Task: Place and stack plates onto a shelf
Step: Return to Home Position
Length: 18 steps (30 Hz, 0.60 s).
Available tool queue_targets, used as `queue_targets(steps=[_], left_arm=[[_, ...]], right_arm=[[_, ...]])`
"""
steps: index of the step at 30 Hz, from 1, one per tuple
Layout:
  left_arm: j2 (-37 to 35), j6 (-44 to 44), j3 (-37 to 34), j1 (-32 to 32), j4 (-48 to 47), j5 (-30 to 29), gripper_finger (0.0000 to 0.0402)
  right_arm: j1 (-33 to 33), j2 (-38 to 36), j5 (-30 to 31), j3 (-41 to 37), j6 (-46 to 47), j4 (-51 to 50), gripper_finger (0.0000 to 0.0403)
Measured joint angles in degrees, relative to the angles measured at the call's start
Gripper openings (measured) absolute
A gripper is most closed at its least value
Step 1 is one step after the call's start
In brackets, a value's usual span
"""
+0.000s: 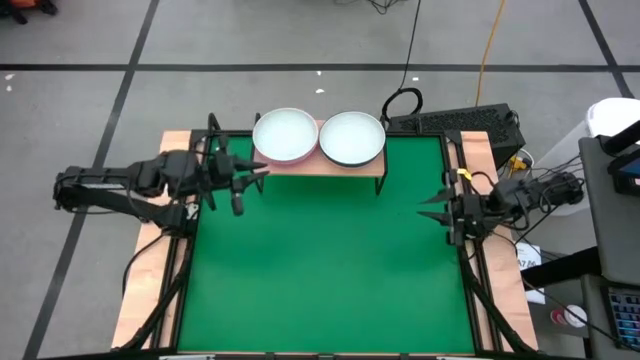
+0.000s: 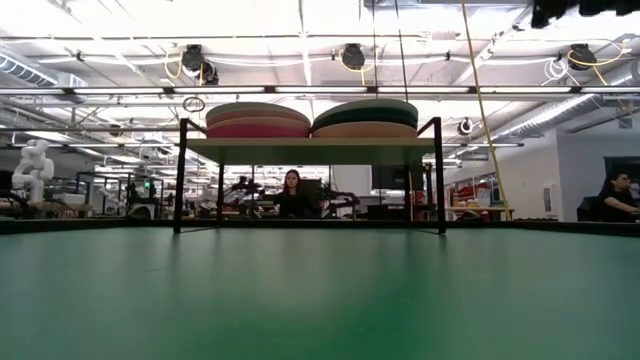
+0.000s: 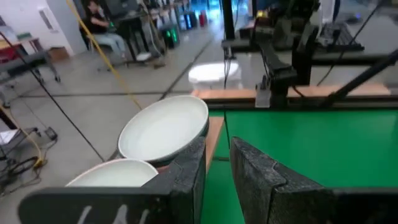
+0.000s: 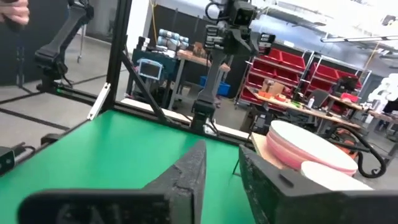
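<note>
Seemingly the job is all but done: the left claw (image 3: pixel 217 144) hovers empty, fingers slightly parted, just beside the shelf's (image 1: pixel 300 167) left end. The right claw (image 4: pixel 222 149), likewise parted and empty, hangs at the worktop's (image 1: pixel 330 260) right edge. The plates (image 1: pixel 287 135) sit in two stacks on the shelf at the far edge (their count I cannot tell), with none on the worktop itself, so only parking the arms looks left; a dark box (image 1: pixel 460 122) beyond the far right corner blocks nothing.
</note>
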Motion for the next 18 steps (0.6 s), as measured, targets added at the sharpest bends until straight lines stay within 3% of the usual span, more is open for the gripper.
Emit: queue_targets(steps=[8,18], left_arm=[[-11.32,-2.91,-17.39,-0.15,14.19,0.1,0.0081],[-20.78,-4.32,-34.95,-0.92,26.84,0.28,0.0081]], right_arm=[[-0.04,-11.92,3.14,-5.52,0.87,1.25,0.0007],[-0.15,-13.94,1.62,-13.1,2.39,4.9,0.0001]])
